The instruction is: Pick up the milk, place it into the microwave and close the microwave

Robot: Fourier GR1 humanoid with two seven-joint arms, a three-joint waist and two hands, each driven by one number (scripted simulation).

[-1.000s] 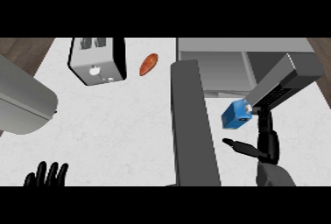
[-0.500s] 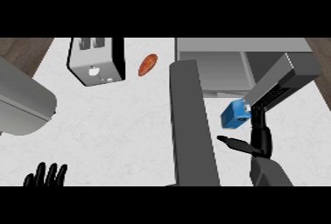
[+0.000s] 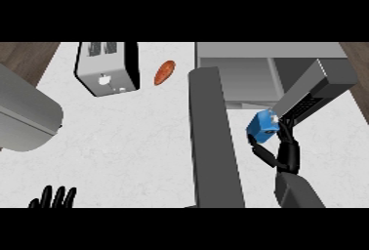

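Counter: white top (image 3: pixel 130 141) fills our view, with brown floor at the 11 and 1 o'clock corners.
Microwave: at 1 o'clock, grey box (image 3: pixel 288 51) with its cavity open toward us.
Door: long grey slab (image 3: pixel 213 141), swung out and running from centre down to 6 o'clock.
Pot: large grey rounded shape (image 3: pixel 25 117) at 9 o'clock; we cannot name it more surely.
Toaster: at 11 o'clock (image 3: pixel 108 68), slots up.
Right hand: at 4 o'clock (image 3: pixel 277 146), raised off the counter, fingers closing on the milk.
Left hand: at 7 o'clock (image 3: pixel 54 197), fingers straight and up, resting by the lower edge.
Milk: small blue carton (image 3: pixel 263 127) still on the counter, our right hand closing on it, at 3 o'clock, just below the cavity's mouth and right of the door.
Orange food: small oval (image 3: pixel 165 72) at 12 o'clock, between toaster and microwave.
Progress: we judge the pick not yet done. The carton is not yet inside. Lifting it, placing it, letting go and shutting the door are left.
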